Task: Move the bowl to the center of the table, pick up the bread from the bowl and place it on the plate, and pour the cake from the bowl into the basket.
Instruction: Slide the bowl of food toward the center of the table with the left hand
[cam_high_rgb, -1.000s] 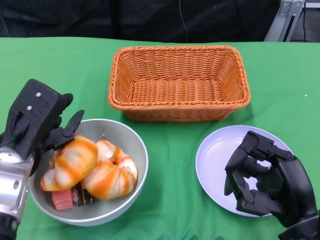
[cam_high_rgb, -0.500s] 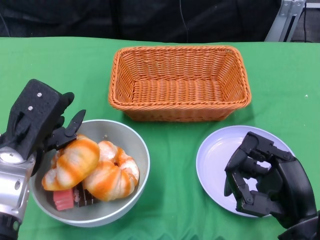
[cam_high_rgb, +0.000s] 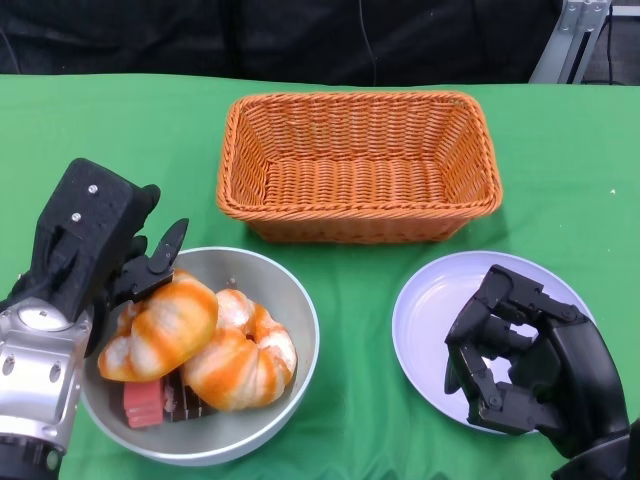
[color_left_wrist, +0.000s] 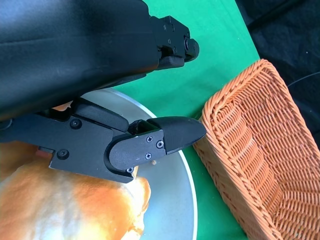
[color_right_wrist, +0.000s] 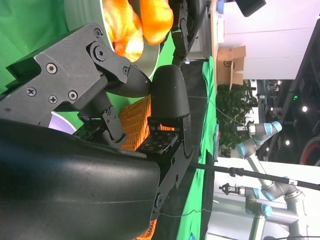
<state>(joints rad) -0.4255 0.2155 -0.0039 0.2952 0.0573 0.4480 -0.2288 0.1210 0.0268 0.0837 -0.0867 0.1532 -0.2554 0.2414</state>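
Observation:
A grey bowl (cam_high_rgb: 300, 310) sits at the front left of the green table. It holds two orange-striped bread rolls (cam_high_rgb: 165, 325) and, under them, a pink cake slice (cam_high_rgb: 145, 403) beside a dark one. My open left hand (cam_high_rgb: 95, 250) pushes at the bowl's left rim, one finger reaching over the edge onto the bread. In the left wrist view that finger (color_left_wrist: 150, 142) lies above the bowl (color_left_wrist: 170, 195) and the bread (color_left_wrist: 65, 200). My right hand (cam_high_rgb: 530, 365) hovers over the white plate (cam_high_rgb: 430, 300) at the front right, fingers curled in, holding nothing.
An empty orange wicker basket (cam_high_rgb: 360, 165) stands at the middle back, just behind the bowl and plate. Green cloth separates bowl and plate. Past the table's far edge is dark background, with a metal frame (cam_high_rgb: 570, 35) at the back right.
The bowl, pushed by my open left hand, has slid right and a little nearer to me. The right hand has stayed over the plate.

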